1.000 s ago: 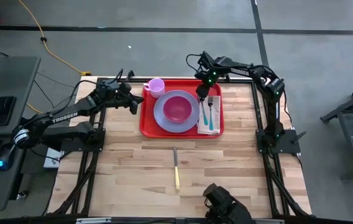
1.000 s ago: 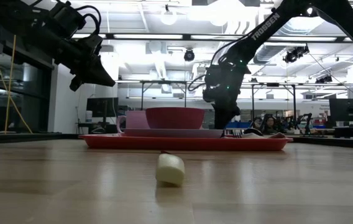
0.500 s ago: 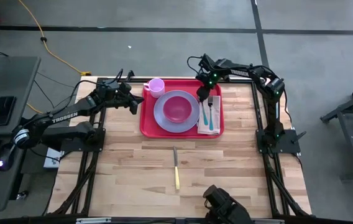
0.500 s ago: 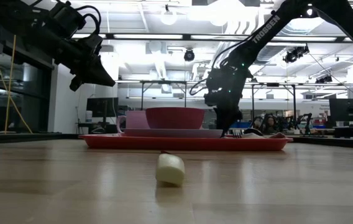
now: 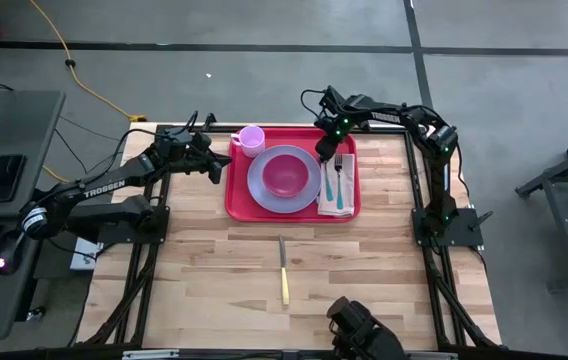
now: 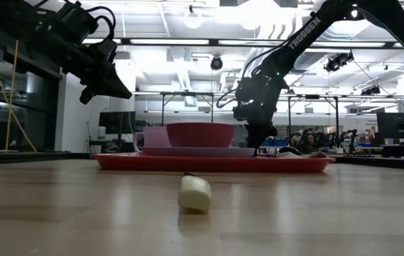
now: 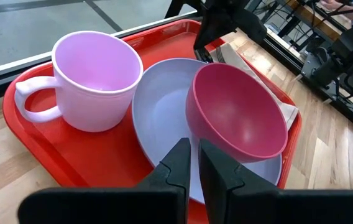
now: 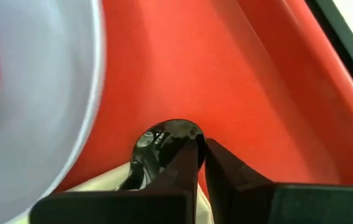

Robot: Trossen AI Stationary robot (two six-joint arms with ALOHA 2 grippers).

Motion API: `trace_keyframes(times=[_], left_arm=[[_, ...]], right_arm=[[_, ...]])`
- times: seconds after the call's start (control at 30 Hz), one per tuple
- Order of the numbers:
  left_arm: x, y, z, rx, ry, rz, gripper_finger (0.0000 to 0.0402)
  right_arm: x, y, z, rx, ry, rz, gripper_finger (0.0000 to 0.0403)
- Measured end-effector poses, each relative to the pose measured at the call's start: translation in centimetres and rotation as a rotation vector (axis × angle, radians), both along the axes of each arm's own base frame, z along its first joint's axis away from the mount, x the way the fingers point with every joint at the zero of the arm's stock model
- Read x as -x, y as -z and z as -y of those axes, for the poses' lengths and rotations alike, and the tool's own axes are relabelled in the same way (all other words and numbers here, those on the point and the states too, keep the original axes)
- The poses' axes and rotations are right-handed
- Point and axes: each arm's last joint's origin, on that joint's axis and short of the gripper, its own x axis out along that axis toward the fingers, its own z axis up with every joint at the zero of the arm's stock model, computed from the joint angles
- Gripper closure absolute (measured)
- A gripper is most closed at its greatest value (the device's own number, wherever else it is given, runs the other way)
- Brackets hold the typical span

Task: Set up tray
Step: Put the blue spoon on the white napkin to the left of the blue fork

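Note:
The red tray (image 5: 236, 205) lies on the far middle of the table. It holds a lavender plate (image 5: 264, 190) with a pink bowl (image 5: 285, 172), a pink cup (image 5: 251, 139) and a napkin (image 5: 336, 205) bearing a fork (image 5: 337, 162). My right gripper (image 8: 202, 155) is shut, pointing steeply down over the tray's far right part. A spoon's shiny bowl (image 8: 164, 140) lies on the tray right beside its fingertips. My left gripper (image 7: 193, 158) hovers slightly open and empty off the tray's left edge (image 5: 222, 168), aimed at the plate. My right gripper's shut fingertips (image 8: 186, 163) stand right against the rim of the spoon's bowl (image 8: 175, 135), coming from above. Whether they touch it I cannot tell. The spoon lies flat, its bowl on the tray and its handle toward the napkin.
A knife (image 5: 284, 272) with a yellow handle lies alone on the bare wood in the table's near middle, its handle end (image 6: 194, 193) toward the near edge. Bare tabletop stretches left and right of it.
My right gripper has shut its fingers while staying over the tray's far right part. Nothing on the tray has moved.

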Motion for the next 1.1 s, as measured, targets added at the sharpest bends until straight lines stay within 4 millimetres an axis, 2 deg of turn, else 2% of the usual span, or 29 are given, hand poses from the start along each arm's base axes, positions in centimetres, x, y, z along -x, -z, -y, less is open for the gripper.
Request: trace_keyframes(times=[0.33,1.1], left_arm=[[0.00,0.00,0.00,0.000,0.000,-0.001,0.0339],[0.00,0.01,0.00,-0.004,-0.001,-0.003,0.0339]], right_arm=[[0.14,0.03,0.06,0.000,0.072,-0.032,0.0401],[-0.01,-0.31,0.22,-0.004,0.094,-0.022,0.0402]])
